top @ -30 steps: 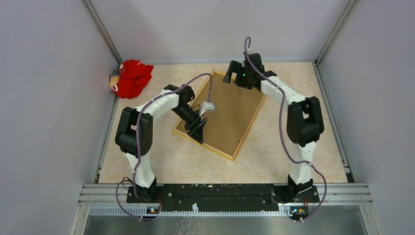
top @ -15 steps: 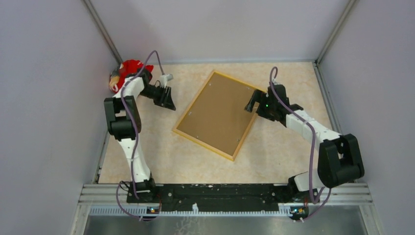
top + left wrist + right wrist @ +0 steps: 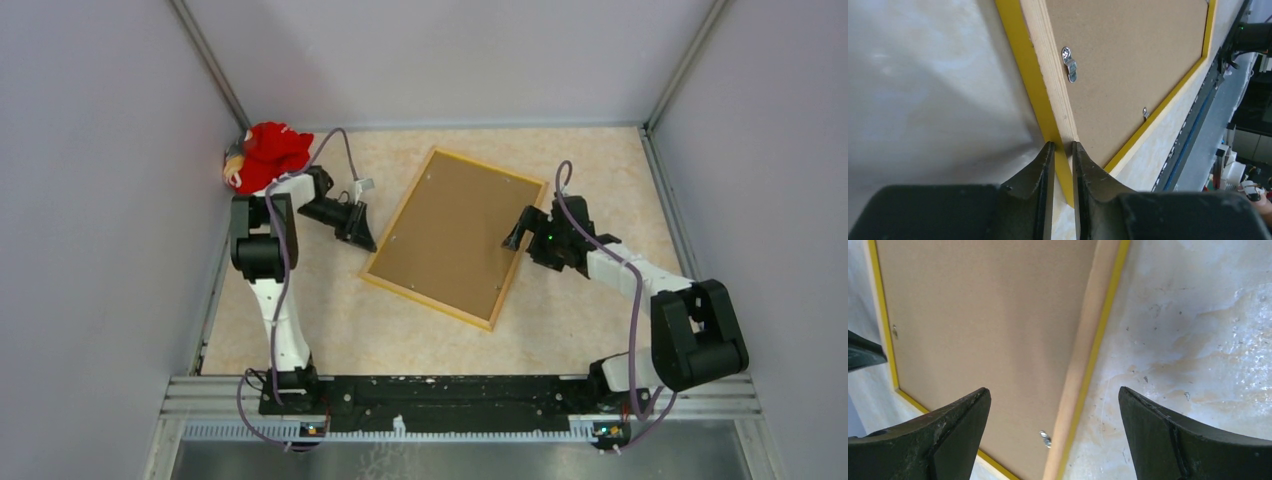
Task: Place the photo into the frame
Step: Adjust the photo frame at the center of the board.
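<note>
Left wrist view: your left claw, nearly closed, sits at the frame's yellow edge; grip cannot be told. Your right claw stands wide open, empty, over the frame, which lies back-up on the table.

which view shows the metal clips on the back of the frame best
The left wrist view: one clip sits close and sharp at the wooden rim of the frame, and a second sits farther along. The right wrist view shows clips only small and dim. The top external view gives mere specks.
</note>
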### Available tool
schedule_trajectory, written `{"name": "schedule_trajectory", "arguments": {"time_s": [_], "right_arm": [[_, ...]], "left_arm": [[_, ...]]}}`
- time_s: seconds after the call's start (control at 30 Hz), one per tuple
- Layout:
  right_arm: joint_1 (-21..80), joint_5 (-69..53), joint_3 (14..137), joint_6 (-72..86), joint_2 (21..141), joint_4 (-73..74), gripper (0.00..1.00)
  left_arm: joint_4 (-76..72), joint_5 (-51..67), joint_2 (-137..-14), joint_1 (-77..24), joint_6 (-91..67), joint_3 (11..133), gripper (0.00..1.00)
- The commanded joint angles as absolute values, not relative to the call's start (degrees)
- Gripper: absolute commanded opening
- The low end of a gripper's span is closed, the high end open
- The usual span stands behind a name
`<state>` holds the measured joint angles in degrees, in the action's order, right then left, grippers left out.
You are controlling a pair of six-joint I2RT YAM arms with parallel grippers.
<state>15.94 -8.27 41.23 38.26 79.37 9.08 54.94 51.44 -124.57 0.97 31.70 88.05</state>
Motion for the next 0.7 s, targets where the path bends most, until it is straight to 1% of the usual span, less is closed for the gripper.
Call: {"name": "schedule_trajectory", "arguments": {"time_s": [0.0, 0.17, 0.23, 0.3, 0.37, 0.47, 0.53, 0.67], "right_arm": [[15.4, -10.2, 41.4, 38.9, 78.5, 5.6, 0.99], [15.4, -10.8, 41.7, 37.9, 77.2, 7.0, 0.99], [15.8, -10.4, 41.7, 37.7, 75.6, 7.6, 0.99], [16.7, -10.3, 42.0, 37.8, 74.0, 7.7, 0.99], [18.8, -10.6, 42.8, 38.2, 73.4, 7.3, 0.99], [23.6, -11.8, 43.9, 39.6, 74.6, 4.3, 0.98], [26.8, -14.1, 44.2, 41.9, 76.8, -0.1, 0.96], [34.4, -14.3, 46.0, 44.9, 83.9, -7.7, 0.91]], "left_arm": [[55.1, 51.9, -120.0, -2.5, 34.7, 81.8, 0.22], [54.7, 52.8, -114.0, -6.0, 36.4, 72.9, 0.21], [54.3, 52.9, -111.4, -7.8, 36.6, 68.5, 0.22], [54.3, 53.4, -109.5, -8.6, 36.2, 66.5, 0.24], [54.4, 53.3, -108.4, -8.3, 35.3, 67.1, 0.26], [52.9, 53.7, -108.0, -6.9, 31.3, 70.1, 0.36], [50.8, 53.8, -108.5, -6.7, 28.0, 72.3, 0.41], [48.1, 55.8, -112.9, -6.8, 23.6, 77.2, 0.47]]}}
